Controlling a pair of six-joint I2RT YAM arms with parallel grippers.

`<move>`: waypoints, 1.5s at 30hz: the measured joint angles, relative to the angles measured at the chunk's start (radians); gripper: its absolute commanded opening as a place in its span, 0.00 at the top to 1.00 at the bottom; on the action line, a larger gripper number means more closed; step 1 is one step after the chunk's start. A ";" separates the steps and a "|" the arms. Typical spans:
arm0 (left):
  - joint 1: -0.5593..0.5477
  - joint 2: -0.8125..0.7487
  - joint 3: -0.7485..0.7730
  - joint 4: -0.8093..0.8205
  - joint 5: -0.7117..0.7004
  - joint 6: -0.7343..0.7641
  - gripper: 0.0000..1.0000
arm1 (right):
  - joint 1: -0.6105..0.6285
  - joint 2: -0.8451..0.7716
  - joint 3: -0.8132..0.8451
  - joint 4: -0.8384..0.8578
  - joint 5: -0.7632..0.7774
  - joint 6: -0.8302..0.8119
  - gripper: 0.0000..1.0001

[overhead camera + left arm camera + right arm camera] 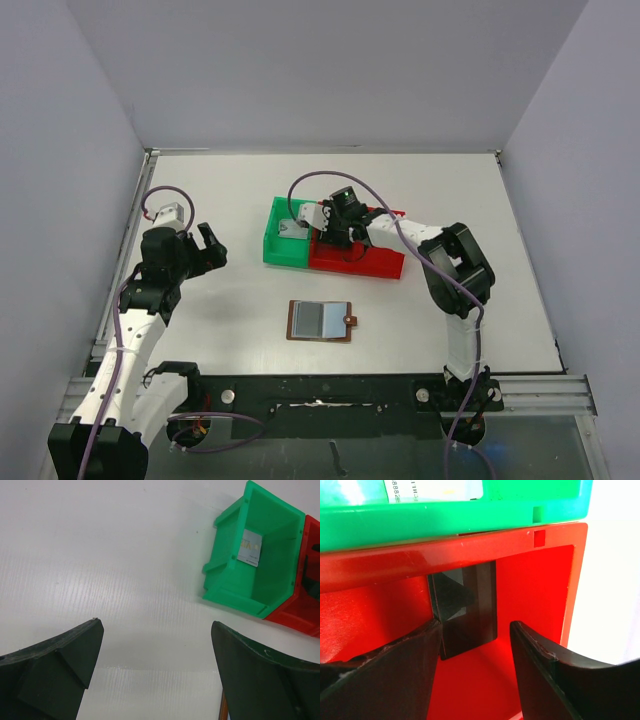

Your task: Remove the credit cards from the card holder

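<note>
The brown card holder (320,321) lies open on the table near the front, its two pale sleeve panels facing up and its tab to the right. A black credit card (465,595) leans against the inner wall of the red bin (375,262). My right gripper (335,235) hangs over that bin, open; in the right wrist view the card shows between the jaws, closer to the left finger. A silver-grey card (250,547) lies in the green bin (280,250). My left gripper (208,245) is open above bare table at the left, nothing between its fingers (70,655).
The green bin (225,575) and red bin (300,615) stand side by side at mid-table, touching. Grey walls close in the table on three sides. A sliver of the holder's brown edge (223,710) shows beside my left gripper's right finger.
</note>
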 measured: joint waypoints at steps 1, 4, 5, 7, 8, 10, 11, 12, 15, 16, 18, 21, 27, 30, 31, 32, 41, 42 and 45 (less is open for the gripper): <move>0.000 0.000 0.000 0.000 0.000 0.000 0.10 | -0.001 0.000 0.000 0.000 0.000 0.001 0.42; 0.000 0.000 0.000 0.000 0.002 0.000 0.10 | -0.001 0.000 0.000 0.000 -0.001 0.006 0.41; 0.000 0.000 0.000 0.000 0.003 0.000 0.10 | -0.002 -0.001 0.000 0.000 -0.003 0.008 0.41; 0.000 0.000 0.000 0.000 0.003 0.000 0.10 | -0.004 -0.008 0.000 0.000 -0.012 0.019 0.40; 0.000 0.000 0.000 0.000 0.003 0.000 0.10 | -0.005 -0.012 0.000 0.000 -0.015 0.024 0.39; 0.000 0.000 0.000 0.000 0.003 0.000 0.10 | -0.006 -0.031 0.000 0.001 -0.024 0.038 0.38; 0.000 0.000 0.000 0.000 0.003 0.000 0.10 | -0.006 -0.044 0.000 0.002 -0.029 0.048 0.37; 0.000 0.000 0.000 0.000 0.003 0.000 0.10 | -0.007 -0.059 0.000 0.006 -0.034 0.059 0.36; 0.000 0.000 0.000 0.000 0.004 0.000 0.10 | -0.007 -0.110 -0.006 0.031 -0.053 0.101 0.36; 0.000 0.000 0.000 0.000 0.005 0.000 0.10 | -0.007 -0.128 -0.013 0.042 -0.057 0.116 0.36; 0.000 0.000 0.000 0.000 0.006 0.000 0.10 | -0.007 -0.165 -0.035 0.066 -0.068 0.154 0.36; 0.000 0.000 0.000 0.000 0.007 0.000 0.10 | -0.006 -0.221 -0.076 0.099 -0.077 0.229 0.36; 0.000 0.000 0.000 0.000 0.010 0.000 0.10 | -0.005 -0.270 -0.106 0.099 -0.066 0.504 0.37; 0.000 0.000 0.000 0.000 0.010 0.000 0.10 | -0.006 -0.270 -0.080 0.043 -0.065 0.699 0.37; 0.000 0.000 0.000 0.000 0.010 0.000 0.10 | -0.006 -0.271 -0.076 0.028 -0.060 0.773 0.37; 0.000 0.000 0.000 0.000 0.010 0.000 0.10 | -0.006 -0.272 -0.076 0.019 -0.053 0.832 0.37; 0.000 0.005 0.000 0.000 0.010 0.000 0.10 | 0.014 -0.271 -0.103 -0.055 -0.009 1.160 0.37; 0.000 0.006 0.000 0.000 0.010 0.000 0.10 | 0.021 -0.270 -0.103 -0.060 0.000 1.175 0.37; 0.000 0.009 0.000 0.000 0.010 0.000 0.10 | 0.034 -0.261 -0.102 -0.082 0.026 1.205 0.37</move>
